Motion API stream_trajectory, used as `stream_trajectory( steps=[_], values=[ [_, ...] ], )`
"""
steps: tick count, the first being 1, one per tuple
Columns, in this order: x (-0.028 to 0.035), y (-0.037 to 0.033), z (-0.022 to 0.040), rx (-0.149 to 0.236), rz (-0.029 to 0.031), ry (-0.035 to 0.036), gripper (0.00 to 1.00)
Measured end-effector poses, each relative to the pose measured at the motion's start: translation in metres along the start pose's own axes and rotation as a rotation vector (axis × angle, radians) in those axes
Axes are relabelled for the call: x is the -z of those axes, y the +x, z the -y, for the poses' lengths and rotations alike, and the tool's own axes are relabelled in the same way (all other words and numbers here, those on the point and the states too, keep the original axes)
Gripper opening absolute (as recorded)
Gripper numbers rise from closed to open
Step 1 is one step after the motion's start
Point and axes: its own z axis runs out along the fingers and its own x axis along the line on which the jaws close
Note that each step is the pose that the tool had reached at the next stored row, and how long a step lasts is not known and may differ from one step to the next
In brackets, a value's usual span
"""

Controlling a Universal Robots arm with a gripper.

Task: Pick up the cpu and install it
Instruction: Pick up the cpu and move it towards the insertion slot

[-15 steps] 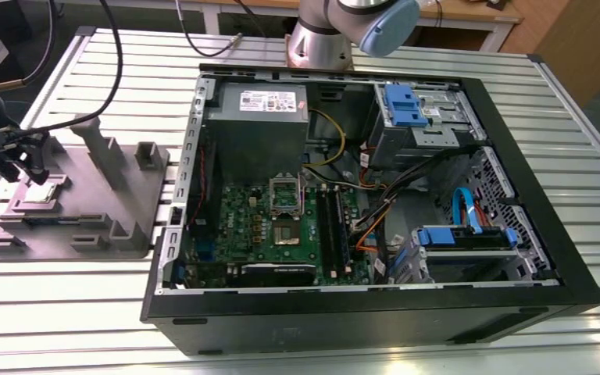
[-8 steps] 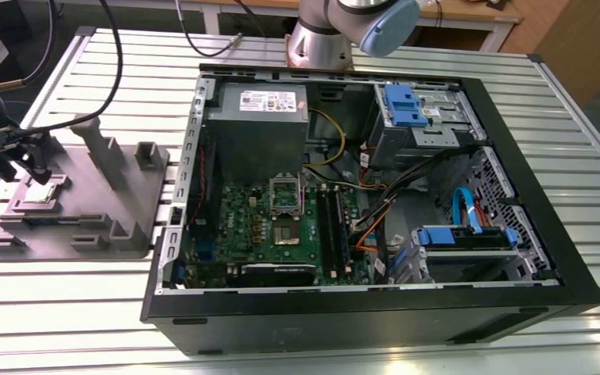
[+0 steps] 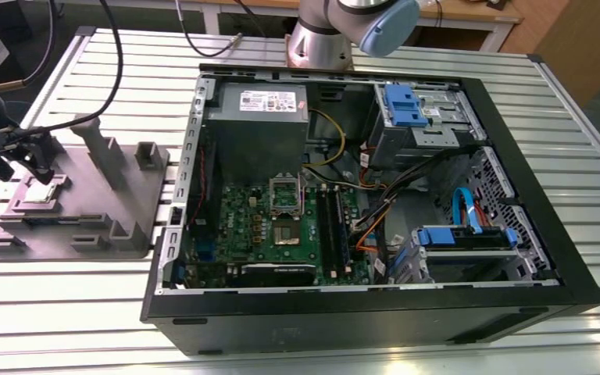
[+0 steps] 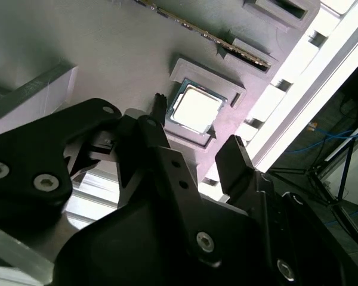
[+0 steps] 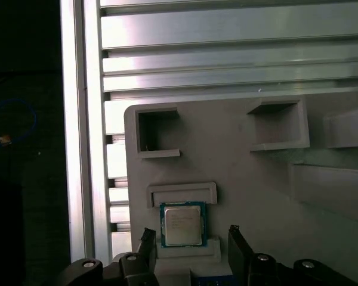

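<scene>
Silvery-grey and square, the small flat cpu (image 5: 182, 223) sits in a recess of the grey plastic fixture tray (image 5: 256, 173). We see the black gripper (image 5: 191, 233) poised just over it, fingers (image 5: 237, 247) spread, one flanking each side.

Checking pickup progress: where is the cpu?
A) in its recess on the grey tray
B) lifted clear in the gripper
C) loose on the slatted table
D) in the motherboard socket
A: in the first wrist view the cpu lies flat in its recess on the grey tray, with the open gripper straddling it.
</scene>
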Motion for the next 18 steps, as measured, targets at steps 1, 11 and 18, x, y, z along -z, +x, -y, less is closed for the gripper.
stream_trajectory(
  steps=[1,11,18],
  values=[
    [-0.0017,-0.0001,0.0,0.0,0.0001,-0.0021,0.6],
    [-0.0196,-0.0001,0.0009,0.019,-0.0014,-0.0043,0.6],
    [-0.0287,-0.0001,0.0013,0.043,-0.0026,-0.0043,0.6]
  ],
)
